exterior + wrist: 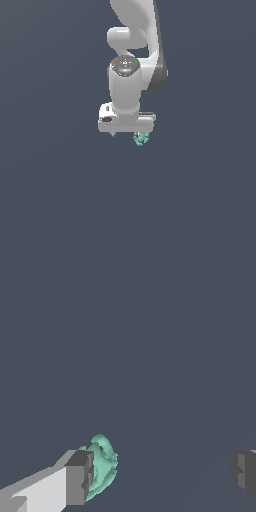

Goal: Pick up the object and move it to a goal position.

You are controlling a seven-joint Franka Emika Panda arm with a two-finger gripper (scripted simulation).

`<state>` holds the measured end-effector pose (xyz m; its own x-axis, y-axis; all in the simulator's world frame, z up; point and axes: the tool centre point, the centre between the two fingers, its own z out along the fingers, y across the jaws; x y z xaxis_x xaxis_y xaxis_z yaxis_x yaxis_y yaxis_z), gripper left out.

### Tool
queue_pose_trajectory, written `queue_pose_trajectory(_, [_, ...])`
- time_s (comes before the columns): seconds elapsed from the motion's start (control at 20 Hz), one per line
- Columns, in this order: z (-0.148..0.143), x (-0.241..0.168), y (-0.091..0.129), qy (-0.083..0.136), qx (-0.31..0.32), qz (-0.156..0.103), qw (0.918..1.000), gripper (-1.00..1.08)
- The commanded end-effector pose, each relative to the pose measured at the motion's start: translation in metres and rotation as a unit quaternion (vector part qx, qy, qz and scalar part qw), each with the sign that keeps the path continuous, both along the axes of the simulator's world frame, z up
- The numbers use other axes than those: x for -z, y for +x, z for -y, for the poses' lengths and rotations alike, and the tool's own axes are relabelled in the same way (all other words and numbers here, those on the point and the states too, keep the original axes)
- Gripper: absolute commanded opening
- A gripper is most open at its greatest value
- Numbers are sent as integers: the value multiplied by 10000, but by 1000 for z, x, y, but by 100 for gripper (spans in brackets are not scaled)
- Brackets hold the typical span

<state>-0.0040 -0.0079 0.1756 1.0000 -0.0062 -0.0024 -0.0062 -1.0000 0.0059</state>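
Note:
The object [141, 139] is a tiny teal-green lumpy thing, just below the white hand's end on the exterior view's right. My gripper [127, 134] points straight down over it. In the wrist view the object [102, 466] sits against the inner face of one grey-padded finger [79, 478]. The other finger [244, 473] stands far off across a wide gap. The gripper [162, 476] is open and holds nothing. No goal marker shows in either view.
The white arm [132, 45] comes down from the top of the exterior view. A flat dark grey surface [60, 200] fills everything around the gripper in both views.

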Motion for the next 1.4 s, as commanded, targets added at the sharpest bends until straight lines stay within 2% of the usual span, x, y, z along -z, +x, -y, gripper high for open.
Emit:
queue_pose_trajectory(0.0, [0, 0, 0, 0, 0, 0, 10000, 100])
queue_pose_trajectory(0.55, [18, 6, 1, -110, 22, 5, 9999, 100])
queue_pose_trajectory(0.95, [13, 9, -1, -97, 195, 8, 9998, 100])
queue_pose_trajectory(1.35, [-1, 19, -10, -72, 733, 15, 9973, 100])
